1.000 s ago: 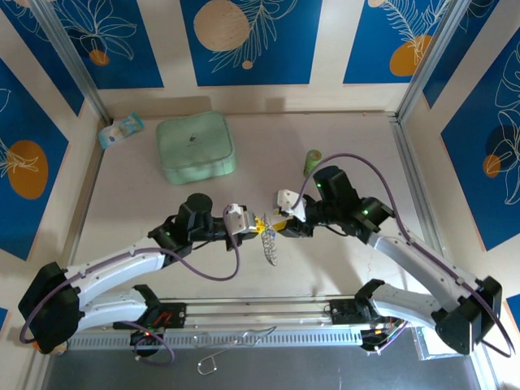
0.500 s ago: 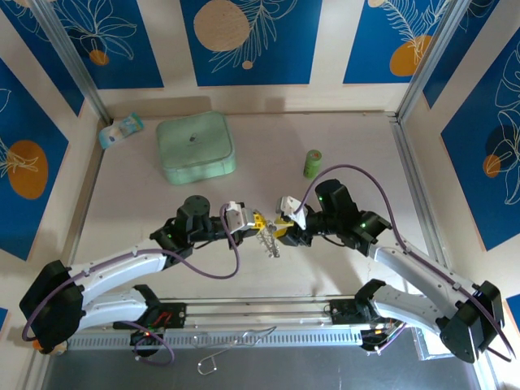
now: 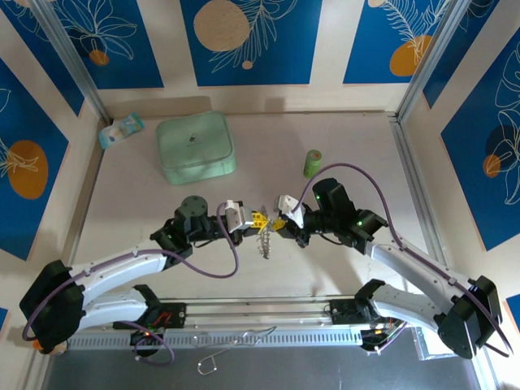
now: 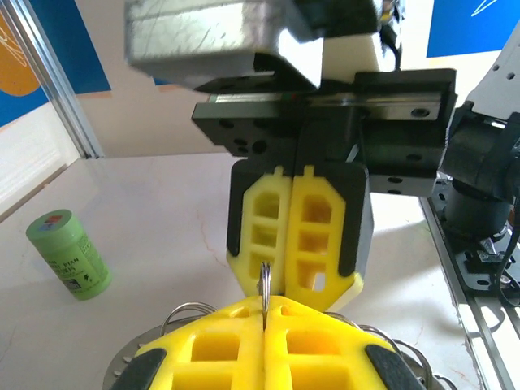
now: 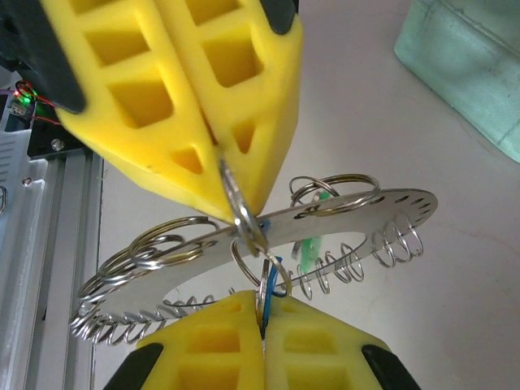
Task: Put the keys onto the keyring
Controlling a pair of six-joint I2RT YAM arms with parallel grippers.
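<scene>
The keyring (image 5: 357, 213) (image 3: 264, 242) is a flat silvery ring rimmed with wire loops. It hangs off the table between both grippers. My left gripper (image 4: 264, 311) is shut on one thin loop of it, and its yellow fingers (image 5: 175, 97) come down from above in the right wrist view. My right gripper (image 5: 262, 318) is shut on the blue key (image 5: 276, 280) and on a small loop beside it. The right gripper's fingers (image 4: 317, 236) meet the left's tip to tip. The green key (image 5: 309, 248) hangs behind the ring.
A mint-green square case (image 3: 195, 146) lies at the back left, and its corner (image 5: 471, 65) is well clear of the ring. An upright green cylinder (image 3: 312, 163) stands behind the right arm. A small packet (image 3: 122, 130) lies in the far left corner.
The right gripper has moved down a little beside the left gripper and shut its jaws on the blue key. The hanging keyring has shifted slightly towards the left.
</scene>
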